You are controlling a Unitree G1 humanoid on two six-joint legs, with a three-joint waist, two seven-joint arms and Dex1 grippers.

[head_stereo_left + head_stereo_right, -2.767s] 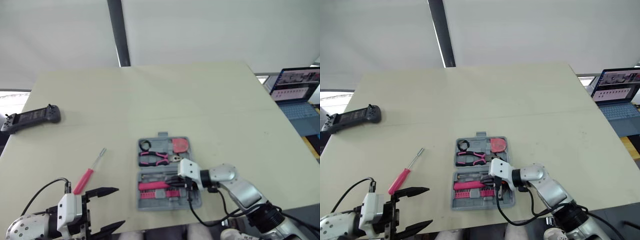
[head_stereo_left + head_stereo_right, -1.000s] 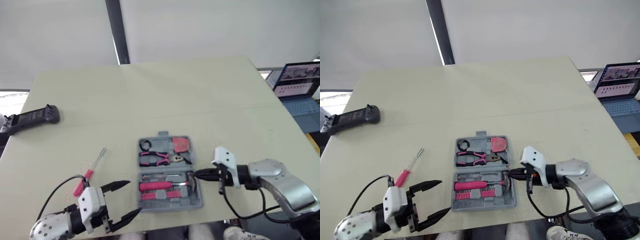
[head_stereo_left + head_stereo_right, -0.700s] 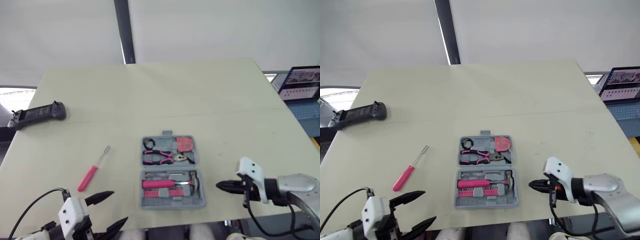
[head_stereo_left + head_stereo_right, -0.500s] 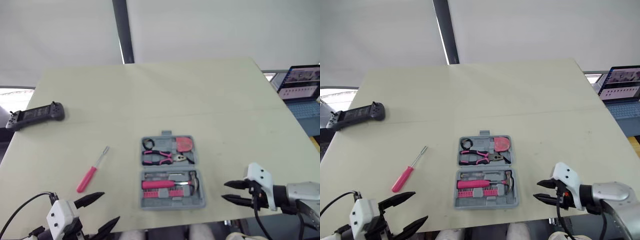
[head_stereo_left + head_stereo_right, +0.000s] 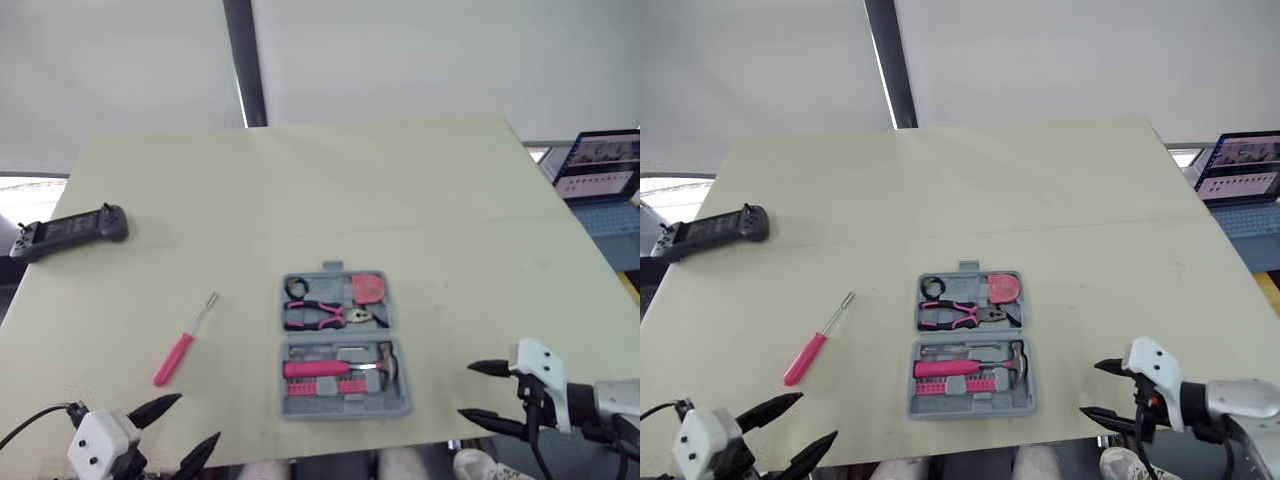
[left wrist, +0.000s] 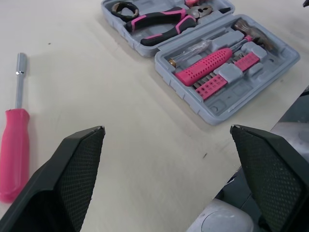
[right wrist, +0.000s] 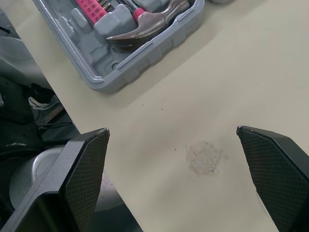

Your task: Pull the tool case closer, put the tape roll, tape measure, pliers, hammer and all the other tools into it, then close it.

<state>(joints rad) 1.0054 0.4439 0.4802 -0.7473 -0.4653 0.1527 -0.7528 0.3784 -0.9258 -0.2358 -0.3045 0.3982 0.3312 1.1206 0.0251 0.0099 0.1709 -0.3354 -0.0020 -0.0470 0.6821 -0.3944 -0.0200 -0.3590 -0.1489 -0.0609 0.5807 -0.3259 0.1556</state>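
Both empty, left gripper [image 5: 197, 418] and right gripper [image 5: 466, 390] gape; screwdriver [image 5: 183, 345] tip points away, rightward.

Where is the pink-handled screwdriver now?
In the eye views the pink-handled screwdriver lies on the table, left of the open grey tool case, ahead of the left claw.

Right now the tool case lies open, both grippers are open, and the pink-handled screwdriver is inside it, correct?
No: the left eye view shows the pink-handled screwdriver on the table, left of the tool case, not inside. The case is open, as are the left gripper and right gripper.
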